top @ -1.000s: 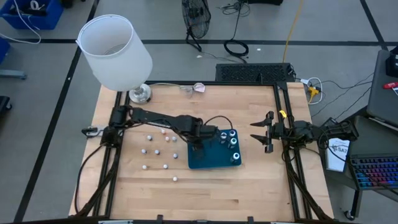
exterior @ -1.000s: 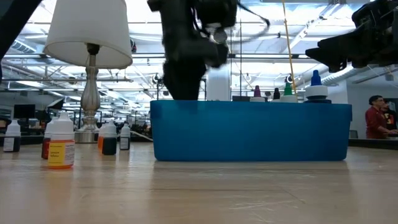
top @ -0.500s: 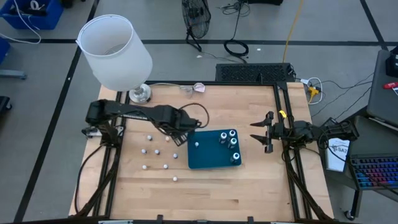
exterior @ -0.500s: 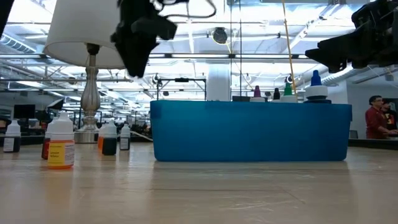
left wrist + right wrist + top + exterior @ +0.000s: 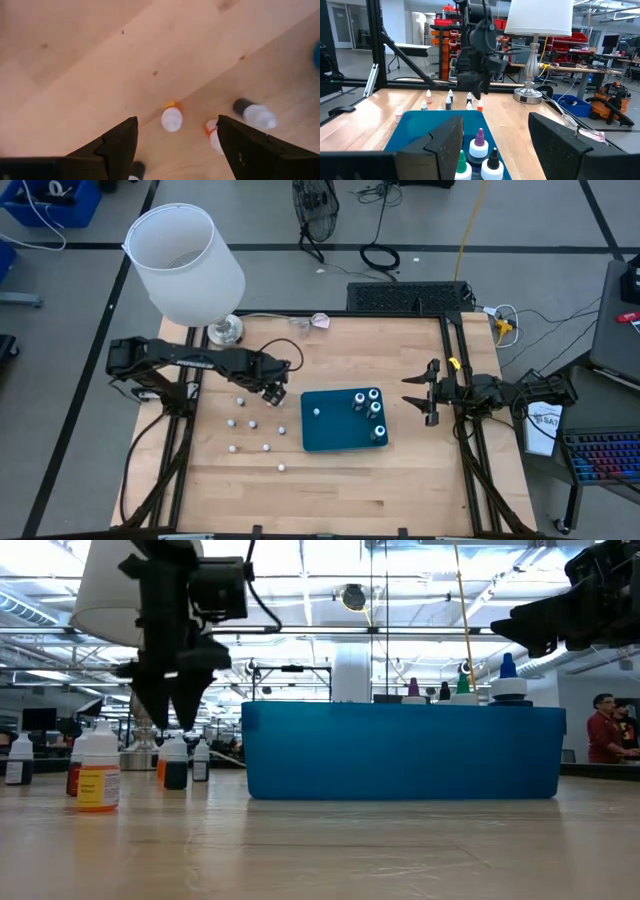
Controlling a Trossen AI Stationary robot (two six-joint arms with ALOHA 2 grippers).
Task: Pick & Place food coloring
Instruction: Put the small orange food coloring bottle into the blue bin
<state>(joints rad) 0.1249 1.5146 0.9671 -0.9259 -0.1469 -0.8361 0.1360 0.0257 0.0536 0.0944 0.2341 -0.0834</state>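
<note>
The loose food coloring bottles (image 5: 252, 423) stand scattered on the wood table left of the blue tray (image 5: 345, 442); the low view shows them upright (image 5: 98, 774). More bottles (image 5: 372, 408) stand in the tray's right part, and one white-capped bottle (image 5: 316, 412) stands in its left part. My left gripper (image 5: 272, 390) hangs open, pointing down, above the far loose bottles; its wrist view shows three of them (image 5: 171, 119) below the gap, none between the fingers. My right gripper (image 5: 408, 391) waits open and level at the table's right side.
A white-shaded lamp (image 5: 185, 265) stands at the table's far left corner. A crumpled wrapper (image 5: 318, 321) lies at the far edge. The tray wall (image 5: 400, 752) stands between the two grippers. Bare wood lies along the table's near edge.
My left gripper has gone from over the tray's left part toward the table's left edge, and now hangs over the loose bottles. It has rolled about its own axis on the way. A white-capped bottle shows in the tray where the gripper stood.
</note>
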